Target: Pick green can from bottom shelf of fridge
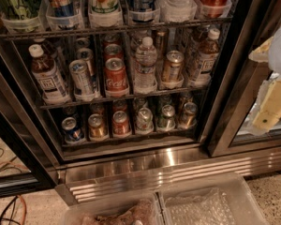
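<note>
The fridge stands open in front of me, with wire racks and a ribbed steel base. On the bottom shelf short cans stand in a row. The green can is second from the right. It stands between a silvery-white can and a brown-gold can. The gripper, white and pale yellow, hangs at the right edge of the view. It is outside the fridge, in front of the adjoining cooler, well to the right of the green can and touching nothing.
The dark door post stands between the gripper and the cans. The middle rack holds bottles and tall cans. Two clear plastic bins sit on the floor below the fridge. Cables lie at the lower left.
</note>
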`<action>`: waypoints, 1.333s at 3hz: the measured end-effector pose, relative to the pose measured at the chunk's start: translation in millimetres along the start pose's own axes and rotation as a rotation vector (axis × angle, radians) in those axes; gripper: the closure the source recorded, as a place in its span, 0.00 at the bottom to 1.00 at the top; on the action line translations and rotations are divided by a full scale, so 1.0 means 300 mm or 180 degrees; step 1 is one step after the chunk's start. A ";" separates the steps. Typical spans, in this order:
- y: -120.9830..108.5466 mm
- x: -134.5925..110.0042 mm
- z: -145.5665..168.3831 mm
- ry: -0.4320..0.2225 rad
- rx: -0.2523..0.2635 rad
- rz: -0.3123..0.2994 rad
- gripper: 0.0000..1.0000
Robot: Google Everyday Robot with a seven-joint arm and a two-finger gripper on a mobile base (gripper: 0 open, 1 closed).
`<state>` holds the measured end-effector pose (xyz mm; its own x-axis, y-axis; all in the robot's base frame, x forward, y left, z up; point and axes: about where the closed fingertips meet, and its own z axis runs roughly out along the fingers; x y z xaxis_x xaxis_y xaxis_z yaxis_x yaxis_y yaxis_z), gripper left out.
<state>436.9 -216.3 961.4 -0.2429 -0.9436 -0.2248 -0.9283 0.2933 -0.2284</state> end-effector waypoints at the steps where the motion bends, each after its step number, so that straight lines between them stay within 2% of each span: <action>1: 0.066 0.027 0.120 -0.0111 -0.0106 0.0260 0.00; 2: 0.183 0.033 0.317 -0.0414 -0.0308 0.0597 0.00; 3: 0.321 0.024 0.601 -0.0653 -0.0793 0.0837 0.00; 4: 0.311 0.024 0.571 -0.0625 -0.0741 0.0804 0.00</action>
<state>396.9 -169.4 776.3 -0.4343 -0.7923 -0.4286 -0.8907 0.4487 0.0730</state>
